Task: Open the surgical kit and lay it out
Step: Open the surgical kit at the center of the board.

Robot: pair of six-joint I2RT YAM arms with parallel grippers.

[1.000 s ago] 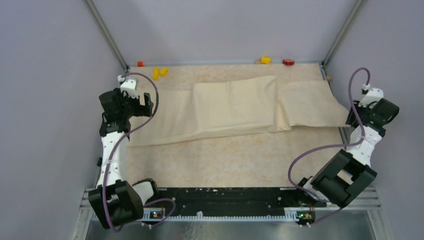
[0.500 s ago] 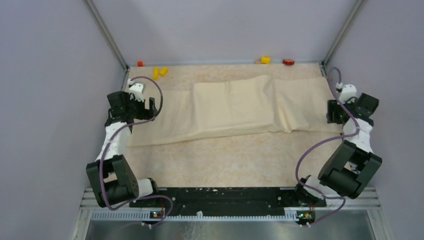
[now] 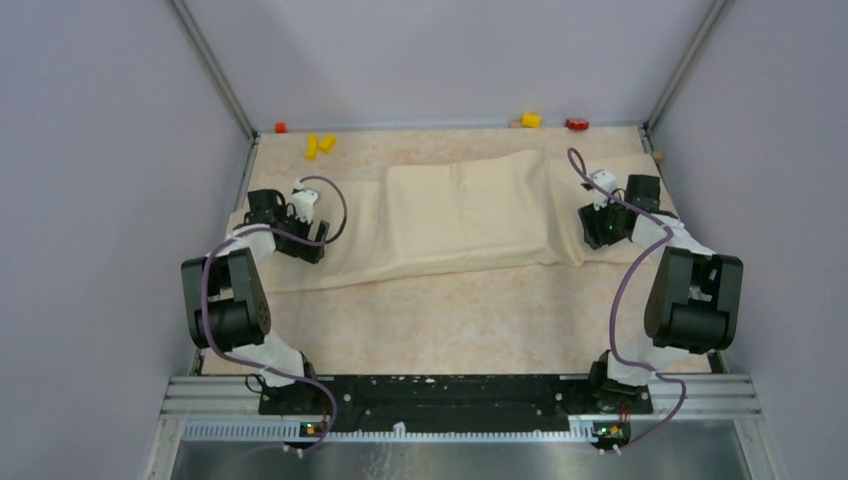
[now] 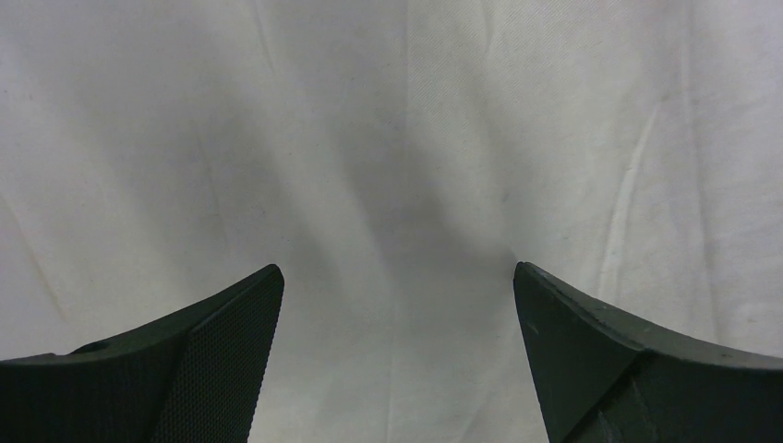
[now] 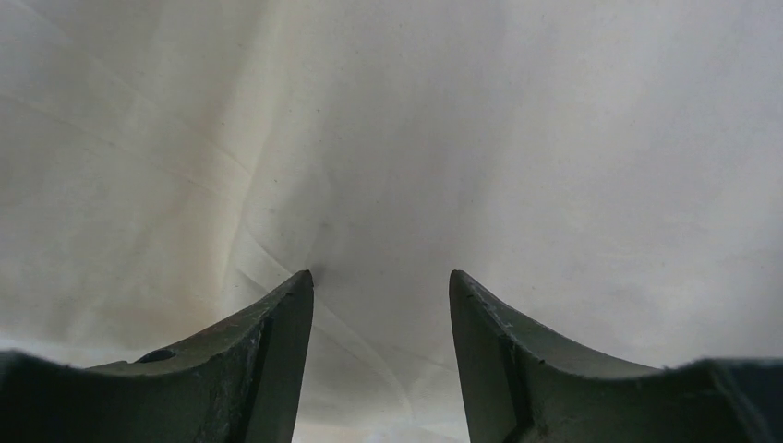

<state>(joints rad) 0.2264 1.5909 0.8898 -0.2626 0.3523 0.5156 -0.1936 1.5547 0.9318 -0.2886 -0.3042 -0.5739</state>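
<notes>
The surgical kit's beige cloth wrap (image 3: 465, 215) lies spread across the far half of the table, with a raised middle fold. Whatever it covers is hidden. My left gripper (image 3: 322, 238) hovers low over the wrap's left flap. In the left wrist view my left gripper (image 4: 397, 268) stands wide open, with only bare cloth (image 4: 388, 138) beneath it. My right gripper (image 3: 588, 232) sits over the right flap, just beside the raised fold. In the right wrist view my right gripper (image 5: 380, 273) is open over creased cloth (image 5: 517, 138), with nothing between its fingers.
Small yellow blocks (image 3: 319, 145) lie at the back left, next to a red one (image 3: 281, 127). Another yellow block (image 3: 531, 120) and a red block (image 3: 576, 124) sit at the back edge. Grey walls close in the left, right and far sides.
The right arm has swung in from the outer end of the cloth toward its middle, and both arms have come down low over it. The right jaws have opened wider, and the right flap now lies flat.
</notes>
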